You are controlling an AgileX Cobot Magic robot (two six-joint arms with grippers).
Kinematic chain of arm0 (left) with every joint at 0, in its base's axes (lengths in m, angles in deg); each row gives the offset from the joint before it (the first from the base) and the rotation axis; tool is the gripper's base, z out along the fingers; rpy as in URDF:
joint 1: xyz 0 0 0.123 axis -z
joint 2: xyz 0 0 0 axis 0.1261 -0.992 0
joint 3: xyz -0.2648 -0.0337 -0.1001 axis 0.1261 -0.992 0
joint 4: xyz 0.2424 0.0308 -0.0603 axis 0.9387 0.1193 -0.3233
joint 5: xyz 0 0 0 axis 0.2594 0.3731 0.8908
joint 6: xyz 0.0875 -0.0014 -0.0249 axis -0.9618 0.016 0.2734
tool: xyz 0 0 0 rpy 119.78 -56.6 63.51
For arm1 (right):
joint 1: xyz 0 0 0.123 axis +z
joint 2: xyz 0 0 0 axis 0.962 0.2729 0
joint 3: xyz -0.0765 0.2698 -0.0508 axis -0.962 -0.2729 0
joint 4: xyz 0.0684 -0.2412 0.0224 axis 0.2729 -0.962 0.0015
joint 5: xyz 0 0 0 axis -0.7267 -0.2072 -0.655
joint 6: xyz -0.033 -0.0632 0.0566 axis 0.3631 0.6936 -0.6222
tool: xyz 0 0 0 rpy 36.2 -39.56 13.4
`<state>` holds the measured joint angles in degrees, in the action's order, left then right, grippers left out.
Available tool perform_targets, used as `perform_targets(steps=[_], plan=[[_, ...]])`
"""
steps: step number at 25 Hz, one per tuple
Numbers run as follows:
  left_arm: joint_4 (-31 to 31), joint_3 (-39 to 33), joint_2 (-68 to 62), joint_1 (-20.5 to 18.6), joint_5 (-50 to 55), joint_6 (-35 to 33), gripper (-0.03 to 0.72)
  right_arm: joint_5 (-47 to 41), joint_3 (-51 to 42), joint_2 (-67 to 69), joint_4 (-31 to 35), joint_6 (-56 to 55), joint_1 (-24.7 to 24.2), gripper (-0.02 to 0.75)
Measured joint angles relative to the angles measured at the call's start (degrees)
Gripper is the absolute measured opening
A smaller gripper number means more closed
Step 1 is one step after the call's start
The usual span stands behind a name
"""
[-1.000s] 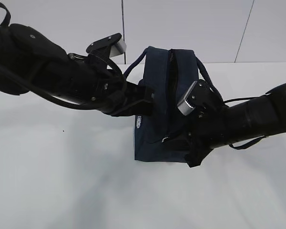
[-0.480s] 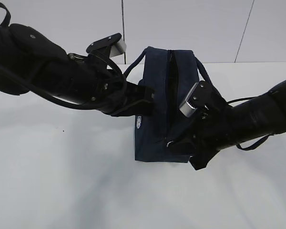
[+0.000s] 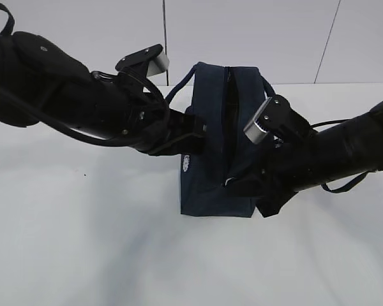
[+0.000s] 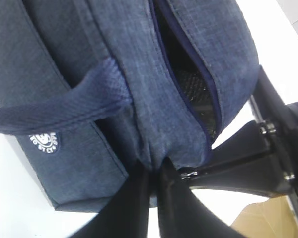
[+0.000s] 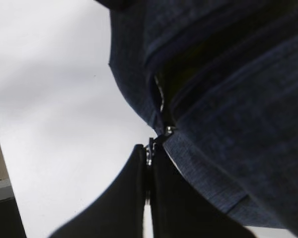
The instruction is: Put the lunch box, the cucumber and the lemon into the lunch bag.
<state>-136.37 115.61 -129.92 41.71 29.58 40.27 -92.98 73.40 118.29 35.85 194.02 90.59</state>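
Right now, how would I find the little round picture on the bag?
Find the navy lunch bag standing on the white table between two black arms. On its side under the handle sits a small white round logo, the only white mark there.

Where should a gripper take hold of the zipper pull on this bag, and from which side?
Pinch the metal pull flat between closed fingertips, coming from the bag's right side, across the zipper: it sticks out past the seam at the near end, as the right gripper shows.
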Motion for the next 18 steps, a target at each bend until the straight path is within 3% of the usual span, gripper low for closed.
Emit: perform_targets(steps=[18], plan=[[0.29,0.0,0.0,0.0,-0.08,0.0,-0.006,-0.84,0.0,-3.45,-3.98,-4.22,0.0,0.007]])
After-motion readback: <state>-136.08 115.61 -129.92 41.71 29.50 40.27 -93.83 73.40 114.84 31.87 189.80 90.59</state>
